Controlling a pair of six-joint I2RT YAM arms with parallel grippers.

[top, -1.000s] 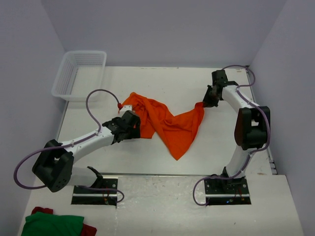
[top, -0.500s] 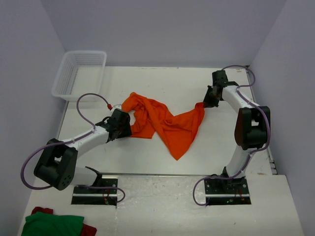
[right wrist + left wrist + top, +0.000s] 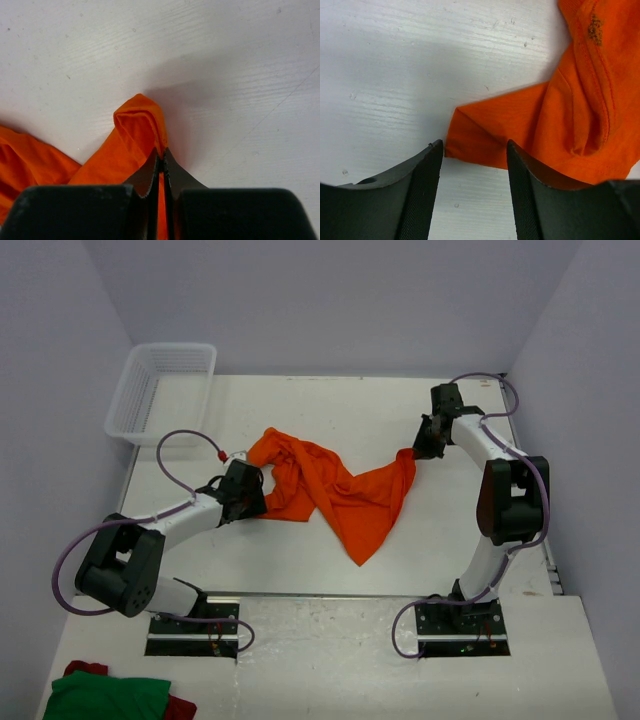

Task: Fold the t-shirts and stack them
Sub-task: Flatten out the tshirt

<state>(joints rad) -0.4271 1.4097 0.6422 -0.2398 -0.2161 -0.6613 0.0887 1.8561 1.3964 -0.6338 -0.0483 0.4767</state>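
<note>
A bright orange t-shirt (image 3: 335,490) lies crumpled across the middle of the white table. My left gripper (image 3: 252,498) is open at its left edge. In the left wrist view the open gripper (image 3: 474,150) has a folded corner of the shirt (image 3: 530,125) just beyond its tips, with bare table between the fingers. My right gripper (image 3: 418,451) is shut on the shirt's right corner. In the right wrist view the gripper (image 3: 161,155) pinches a fold of the orange fabric (image 3: 135,135).
A white mesh basket (image 3: 160,390) stands at the table's far left corner. A green and red pile of cloth (image 3: 105,695) lies at the near left, in front of the left arm's base.
My left gripper came down toward the table at the shirt's left edge. The shirt's left side has not moved. The right arm has not moved.
</note>
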